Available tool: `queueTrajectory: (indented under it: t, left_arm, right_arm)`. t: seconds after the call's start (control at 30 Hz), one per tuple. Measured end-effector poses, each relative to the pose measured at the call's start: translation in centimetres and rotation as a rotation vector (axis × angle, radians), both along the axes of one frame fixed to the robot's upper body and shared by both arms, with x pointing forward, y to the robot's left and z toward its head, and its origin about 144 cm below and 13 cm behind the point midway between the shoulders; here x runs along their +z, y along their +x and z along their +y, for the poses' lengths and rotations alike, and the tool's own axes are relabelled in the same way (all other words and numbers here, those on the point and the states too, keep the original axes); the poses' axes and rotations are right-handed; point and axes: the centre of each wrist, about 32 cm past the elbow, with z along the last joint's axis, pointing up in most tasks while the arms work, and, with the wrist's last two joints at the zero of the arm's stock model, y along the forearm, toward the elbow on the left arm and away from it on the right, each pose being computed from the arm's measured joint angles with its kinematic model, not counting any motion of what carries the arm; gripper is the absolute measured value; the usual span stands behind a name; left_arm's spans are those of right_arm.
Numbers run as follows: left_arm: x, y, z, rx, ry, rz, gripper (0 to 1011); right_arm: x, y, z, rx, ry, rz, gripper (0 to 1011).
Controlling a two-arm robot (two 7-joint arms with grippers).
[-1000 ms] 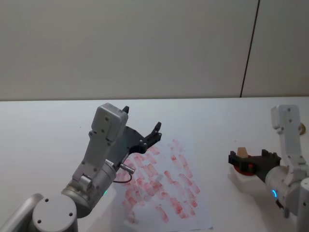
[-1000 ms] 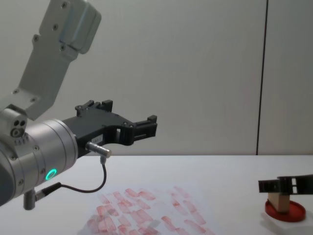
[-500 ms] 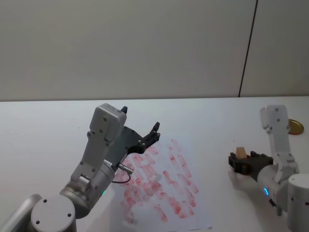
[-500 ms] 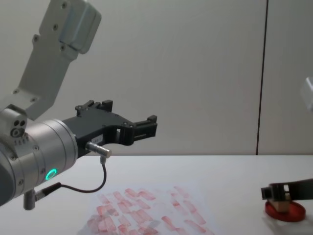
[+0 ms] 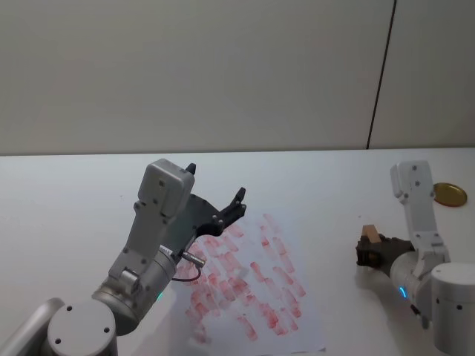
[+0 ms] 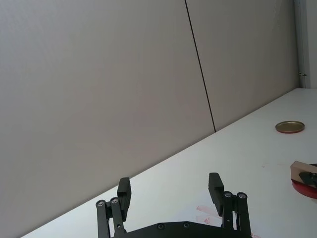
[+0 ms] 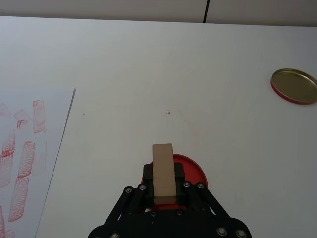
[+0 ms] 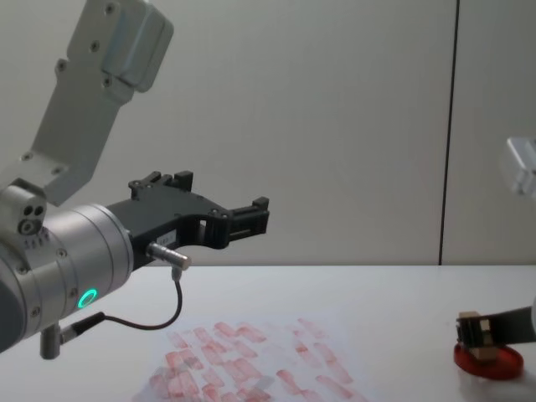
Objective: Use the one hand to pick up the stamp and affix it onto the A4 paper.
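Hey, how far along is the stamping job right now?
Done: the right tool grips the stamp. In hand: the stamp sits at the red ink pad, off the paper. To do: carry it to the paper and press. The left tool hangs open, raised near the paper.

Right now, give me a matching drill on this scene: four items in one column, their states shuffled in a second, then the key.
Items
1. stamp
2. A4 paper
3. left gripper
4. gold lid

States
A. open, raised above the table
B. lying by itself on the table, off to the right
C. clamped in the right gripper, over the red ink pad
D. flat on the table, covered in red prints

Pairs: 1-C, 2-D, 3-A, 4-B
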Motion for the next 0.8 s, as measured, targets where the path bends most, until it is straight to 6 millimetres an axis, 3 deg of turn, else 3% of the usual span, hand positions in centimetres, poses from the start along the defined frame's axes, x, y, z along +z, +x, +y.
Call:
queueTrajectory:
  t: [0.4,0.8]
  left_arm:
    - [0.0,0.0,0.0,0.000,0.000,0.000,993]
    - [0.0,0.0,0.0,0.000,0.000,0.000,993]
  right_arm:
    - [1.2,-0.7,0.0,-0.018,-0.035,-0.039,221]
    - [1.2,-0.9,-0.8,-0.041,-0.041,-0.007,220]
